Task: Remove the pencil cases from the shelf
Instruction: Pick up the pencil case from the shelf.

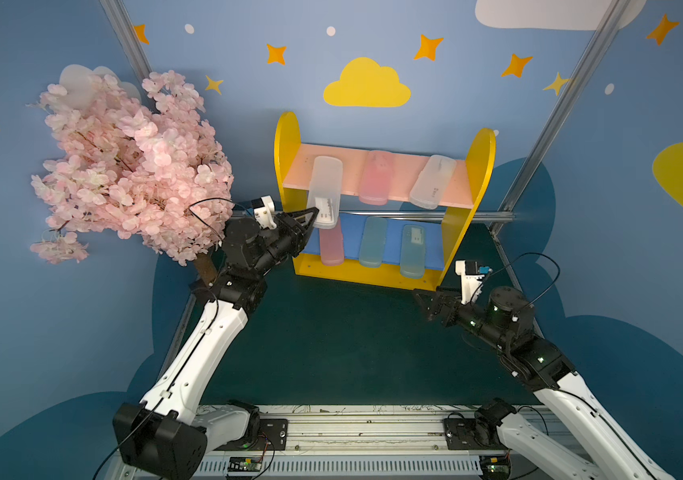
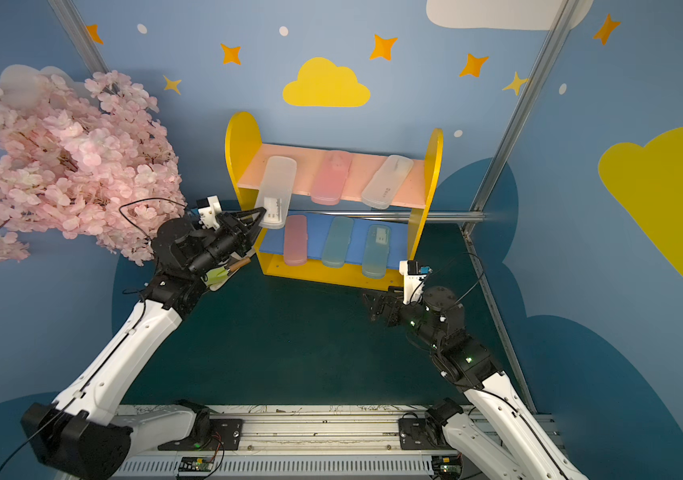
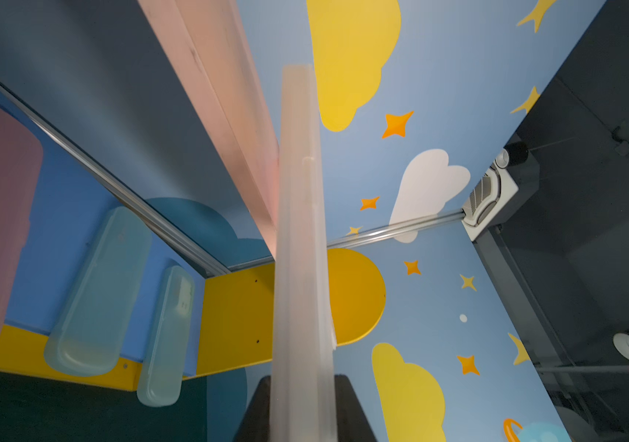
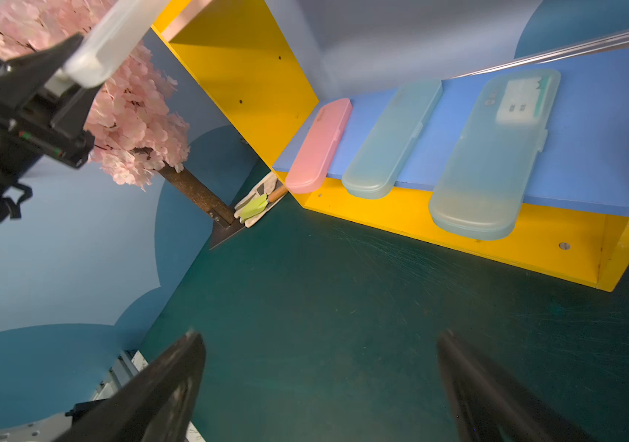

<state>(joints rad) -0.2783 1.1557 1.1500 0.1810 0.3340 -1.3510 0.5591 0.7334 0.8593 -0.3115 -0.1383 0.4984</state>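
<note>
in both top views your left hand is clenched on the near end of the leftmost frosted white case. the case lies tilted, its far end on the pink upper board of the shelf and its labelled end hanging past the front edge. that overhang is likely why you grip there: it gives the hand an end to pinch without reaching in over the board. the upper pink case and the other white case lie beside it on the same board, poking out in front too. your right hand hangs released, high over the desk near the shelf's right foot, well apart from the left arm.

in the left wrist view you see the held case edge-on, running up between the two dark fingers and close along the pink board's front edge. whether its far end touches the board you cannot tell from here.

in the right wrist view the right hand's jaws stand wide apart over bare desk, facing the blue lower board. there the lower pink case, the pale blue case and the labelled pale blue case overhang the front edge, easy ends to take. by my judgement no case is off the shelf yet.
</note>
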